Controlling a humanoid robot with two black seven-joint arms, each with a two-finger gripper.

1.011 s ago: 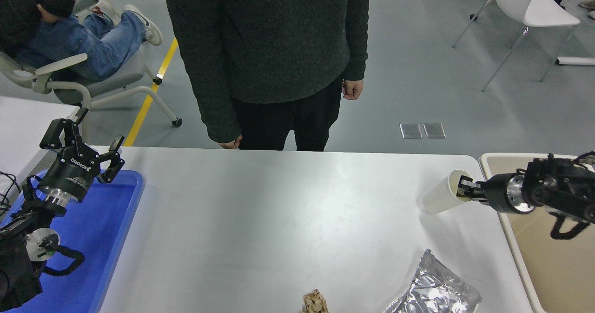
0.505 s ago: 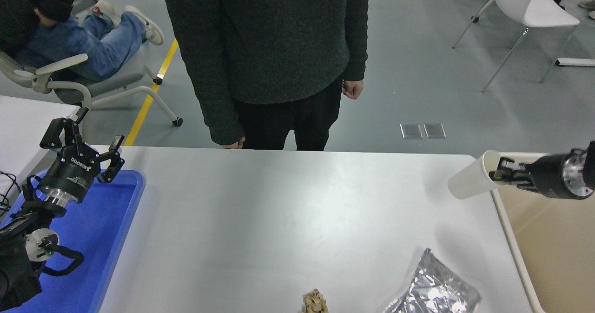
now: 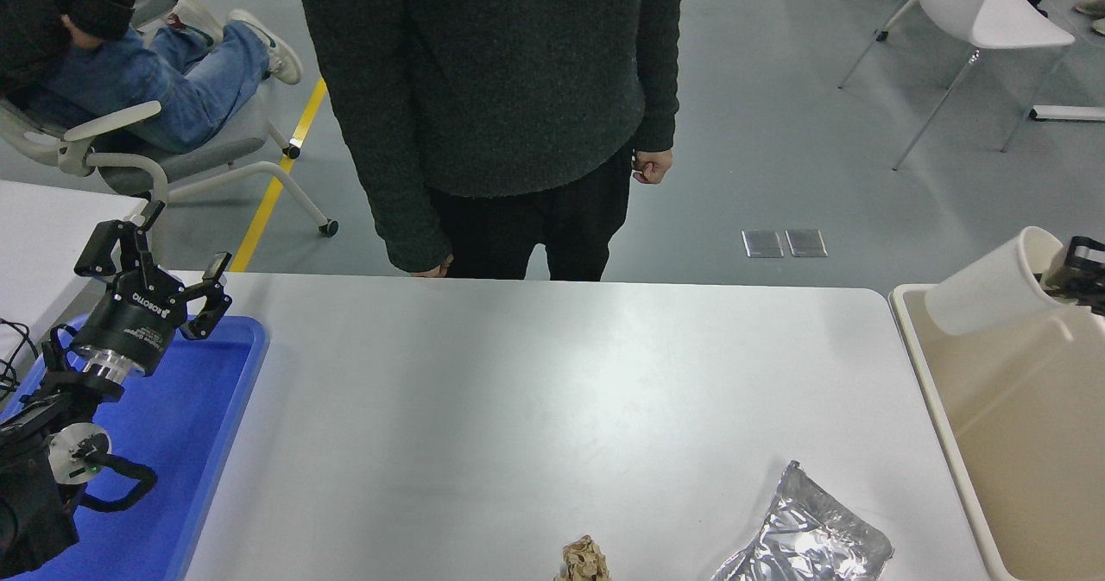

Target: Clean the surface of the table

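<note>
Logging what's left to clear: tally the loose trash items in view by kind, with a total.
White paper cup: 1, held by the right hand above the beige bin
Silver foil bag: 1, on the table surface
Crumpled brown paper wad: 1, at the table's near edge
Total: 3

A silver foil bag (image 3: pixel 805 539) and a crumpled brown scrap (image 3: pixel 584 560) are seen near a beige bin (image 3: pixel 1019 443).
</note>
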